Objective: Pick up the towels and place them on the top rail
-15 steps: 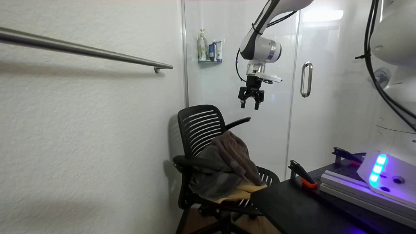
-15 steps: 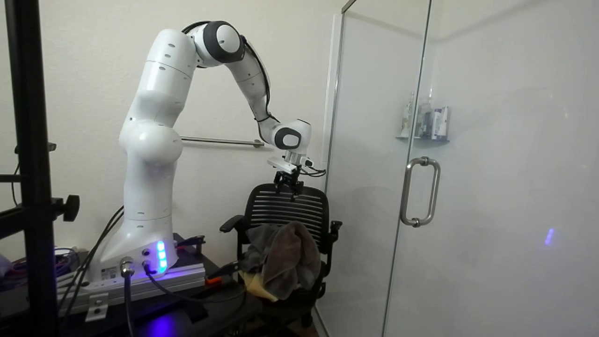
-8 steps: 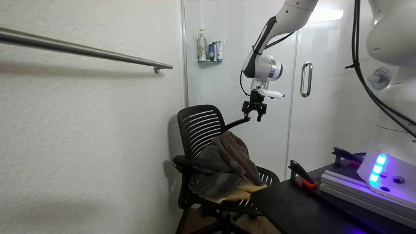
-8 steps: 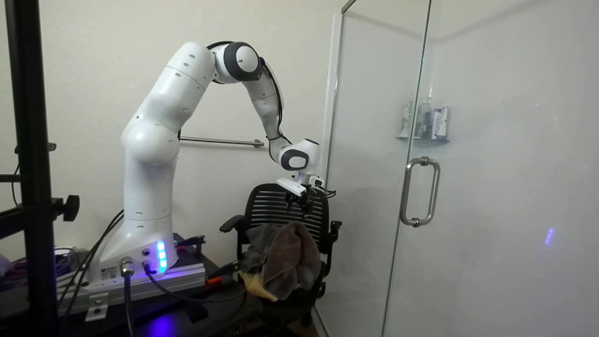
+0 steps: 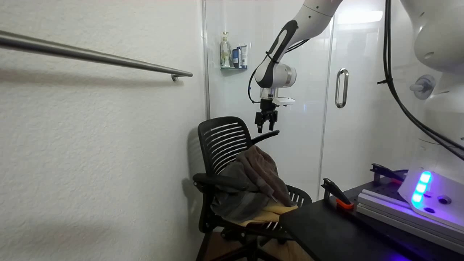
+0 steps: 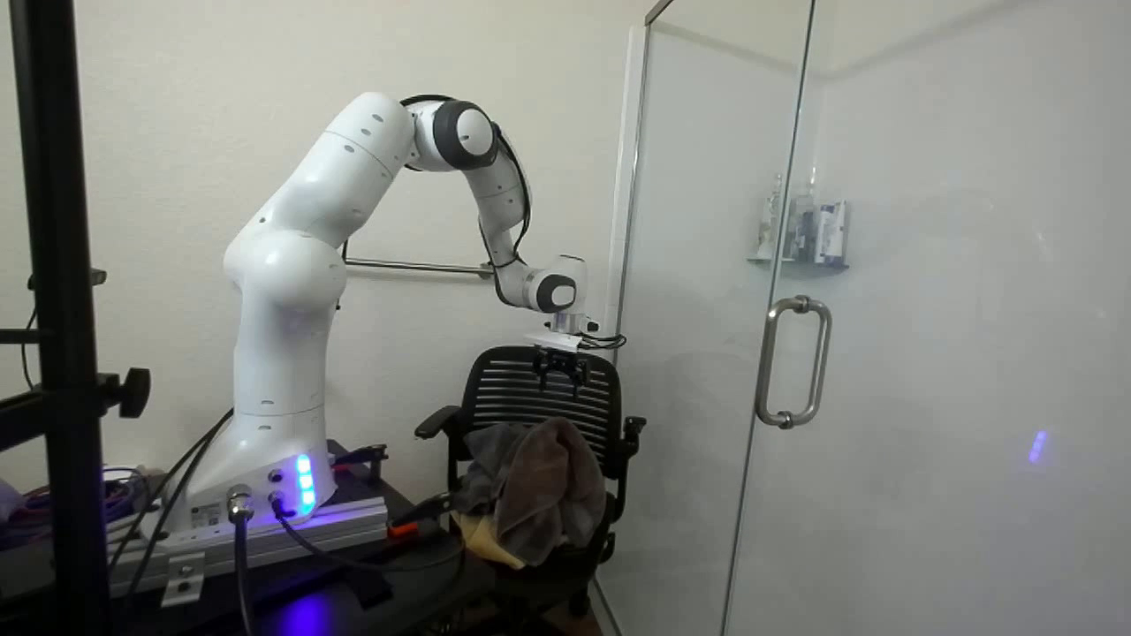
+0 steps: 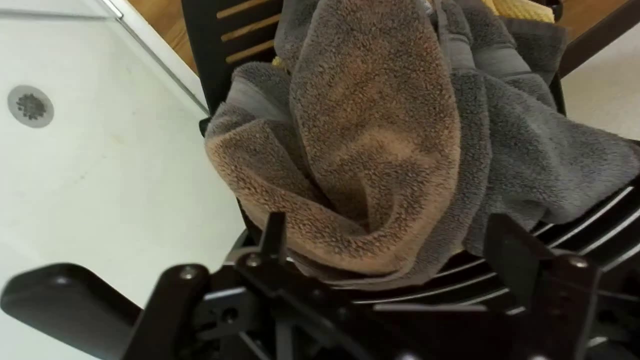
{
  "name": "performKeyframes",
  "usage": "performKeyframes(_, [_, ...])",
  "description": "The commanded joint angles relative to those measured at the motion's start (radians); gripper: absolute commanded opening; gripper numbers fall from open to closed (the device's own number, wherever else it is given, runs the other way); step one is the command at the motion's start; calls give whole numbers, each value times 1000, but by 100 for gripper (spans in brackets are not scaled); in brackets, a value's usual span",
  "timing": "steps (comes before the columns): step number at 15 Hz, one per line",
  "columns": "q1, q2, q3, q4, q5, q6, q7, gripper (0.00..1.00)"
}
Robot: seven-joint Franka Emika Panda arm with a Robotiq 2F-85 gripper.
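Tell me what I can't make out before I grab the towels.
Rail: one end cut off by the left edge in an exterior view.
Yellow cloth: partly hidden under the darker towels in every view.
Bottles: any writing too small to read in both exterior views.
Pincer: base cut off by the wrist view's bottom edge.

Toiletries on a small shelf, a metal door handle, a round drain.

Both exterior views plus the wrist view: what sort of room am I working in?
Most likely a bathroom: there's what looks like a glass shower door, a round drain in the wrist view, and bottles on a small shelf.
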Motion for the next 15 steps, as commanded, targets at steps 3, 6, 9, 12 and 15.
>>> performKeyframes(3, [4,-1,40,14,-7,-14,4,100])
performKeyframes(6, [-38,56,68,48,33,-13,-56,100])
performKeyframes(9, [-49,102,98,75,40,9,-111,100])
performKeyframes(12, [-28,110,97,59,15,22,-88,100])
performKeyframes(15, [31,145,49,87,-43,16,-9,100])
